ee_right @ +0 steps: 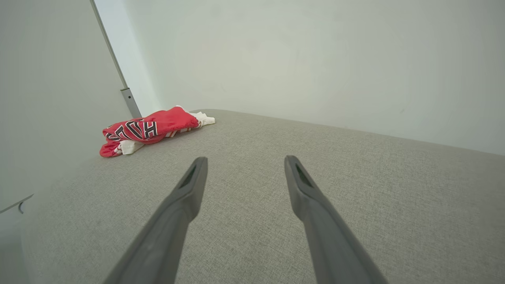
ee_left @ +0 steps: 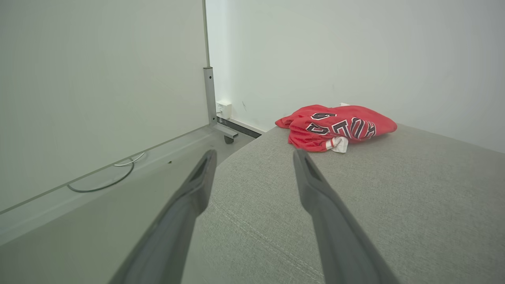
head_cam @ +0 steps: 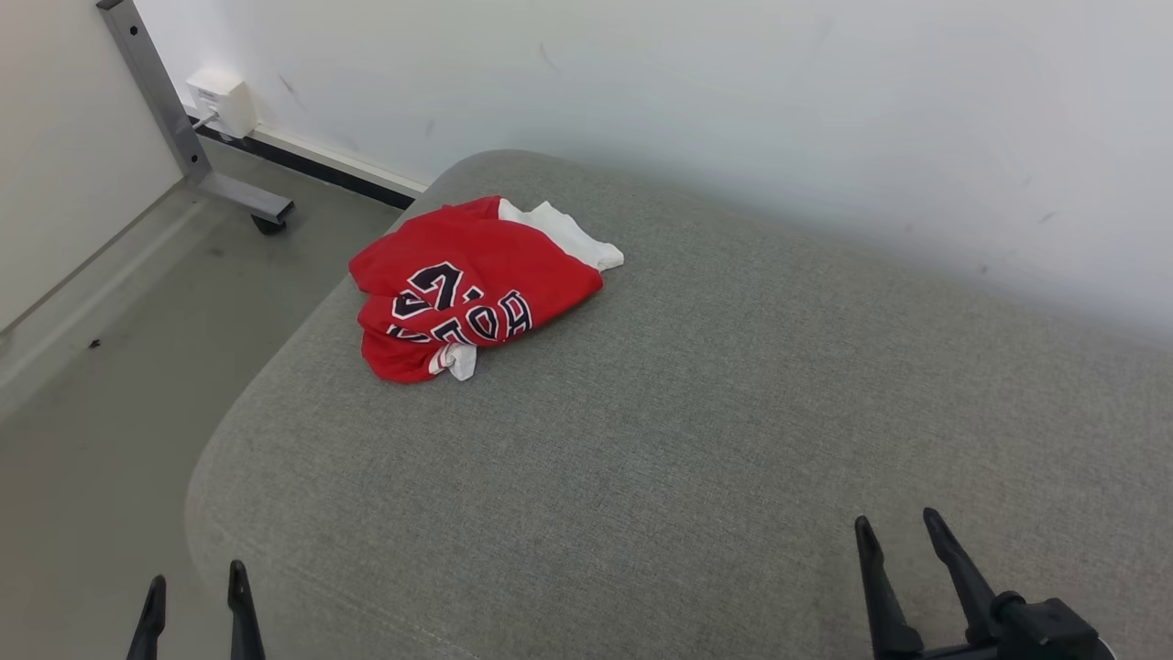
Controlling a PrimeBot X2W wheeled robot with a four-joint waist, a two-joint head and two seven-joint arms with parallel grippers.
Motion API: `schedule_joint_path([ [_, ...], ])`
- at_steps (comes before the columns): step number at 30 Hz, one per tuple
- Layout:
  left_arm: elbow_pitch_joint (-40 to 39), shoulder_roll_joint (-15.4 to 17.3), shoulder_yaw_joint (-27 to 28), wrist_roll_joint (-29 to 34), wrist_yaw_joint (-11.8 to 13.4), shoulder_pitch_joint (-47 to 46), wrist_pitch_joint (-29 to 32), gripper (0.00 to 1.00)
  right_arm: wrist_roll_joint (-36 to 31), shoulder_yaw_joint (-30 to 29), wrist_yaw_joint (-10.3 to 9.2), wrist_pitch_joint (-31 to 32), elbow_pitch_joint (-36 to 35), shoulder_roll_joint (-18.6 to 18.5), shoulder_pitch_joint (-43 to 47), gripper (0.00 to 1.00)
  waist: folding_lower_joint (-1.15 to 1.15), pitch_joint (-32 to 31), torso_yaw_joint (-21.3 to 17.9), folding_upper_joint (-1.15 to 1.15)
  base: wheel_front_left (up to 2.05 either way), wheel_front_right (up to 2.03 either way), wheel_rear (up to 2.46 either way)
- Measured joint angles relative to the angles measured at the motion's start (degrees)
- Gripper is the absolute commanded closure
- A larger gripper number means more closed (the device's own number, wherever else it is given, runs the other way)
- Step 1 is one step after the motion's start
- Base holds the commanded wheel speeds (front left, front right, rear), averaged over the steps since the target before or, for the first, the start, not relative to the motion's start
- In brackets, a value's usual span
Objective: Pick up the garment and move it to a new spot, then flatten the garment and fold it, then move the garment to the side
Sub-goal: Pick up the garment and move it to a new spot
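On the woven grey cushion (head_cam: 733, 440) lies a crumpled red garment (head_cam: 463, 284).

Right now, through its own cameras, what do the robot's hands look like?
Each hand is a simple two-fingered claw. The left gripper and right gripper both have long, slim fingers that taper to blunt, rounded tips. Up close they are matte dark grey, with a narrow slot-like recess on the inner face near each tip. The right one's fingers join a chunky black mount.
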Motion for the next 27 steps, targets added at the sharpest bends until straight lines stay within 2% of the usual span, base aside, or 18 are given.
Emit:
schedule_joint_path([
  [5, 1.8, 0.3, -0.7, 0.0, -0.5, -3.6, 0.0, 0.0, -0.2, -2.0, -0.01, 0.0, -0.5, -0.2, 0.5, 0.0, 0.0, 0.2, -0.6, 0.0, 0.0, 0.0, 0.0],
  [13, 5.2, 3.3, -0.5, -1.6, -1.0, -16.1, 0.0, 0.0, -1.0, -3.3, 0.0, 0.3, -2.6, -2.7, -0.8, 0.0, 0.0, 1.9, -3.3, 0.0, 0.0, 0.0, 0.0],
  [17, 7.4, 6.5, -0.2, -2.1, -1.0, -27.5, 0.6, 0.0, -0.9, -5.8, 0.0, 0.5, -4.6, -4.9, -3.4, 0.0, 0.0, 4.6, -6.6, 0.0, 0.0, 0.0, 0.0],
  [20, 7.9, 7.8, 0.1, -2.2, -0.9, -31.8, 1.1, 0.0, -0.5, -6.9, -0.01, 0.5, -5.4, -5.7, -4.0, 0.0, 0.01, 6.1, -8.2, 0.0, 0.0, 0.0, 0.0],
  [21, 8.7, 9.4, 0.5, -2.6, -0.9, -36.2, 2.2, 0.0, -0.4, -7.7, -0.01, 0.5, -6.2, -6.1, -4.8, 0.0, 0.01, 7.9, -10.1, 0.01, 0.0, 0.0, 0.0],
  [27, 11.9, 14.6, 1.5, -3.7, -0.8, -46.6, 8.4, 0.0, 0.2, -9.9, -0.01, 0.4, -8.0, -6.3, -6.5, 0.0, 0.02, 13.6, -16.0, 0.01, 0.0, 0.0, 0.0],
])
